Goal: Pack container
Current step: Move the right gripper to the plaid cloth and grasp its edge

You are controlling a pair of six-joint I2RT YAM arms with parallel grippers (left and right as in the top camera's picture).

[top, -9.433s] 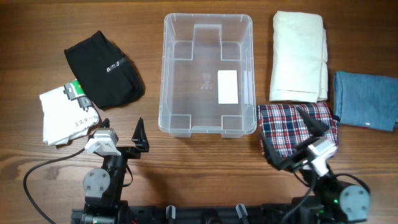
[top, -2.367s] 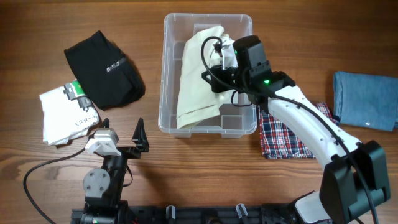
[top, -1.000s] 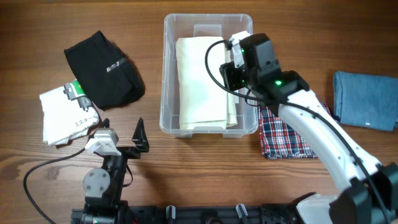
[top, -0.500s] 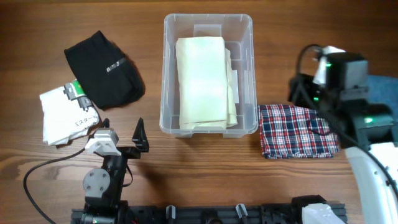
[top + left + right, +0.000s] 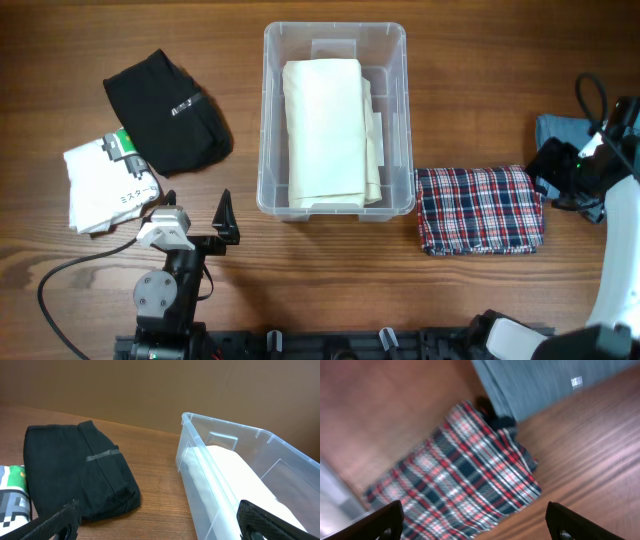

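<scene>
Wood table (image 5: 500, 60) carries it all. Container (image 5: 266, 120) sits upright at top ctr, long side running away from you. A cream cloth (image 5: 325, 130) lies folded flat inside and covers most of the floor. Plaid cloth (image 5: 478, 208) lies on the table just beside the container's near R corner; can't tell if they touch. Black cloth (image 5: 165, 112) is well L of the container. Blue cloth (image 5: 552, 130) is at the far R edge, partly hidden by your R arm (image 5: 615, 270). Folded white cloth w/ print and a green patch lies by the black cloth's near L edge, prob. touching. L hand (image 5: 197, 208) hovers at near L, fingers spread wide w/ nothing btwn them, facing the black cloth and container. R hand (image 5: 562, 178) hangs over where the plaid and blue cloths meet, released, fingers wide apart, gripping nothing.
</scene>
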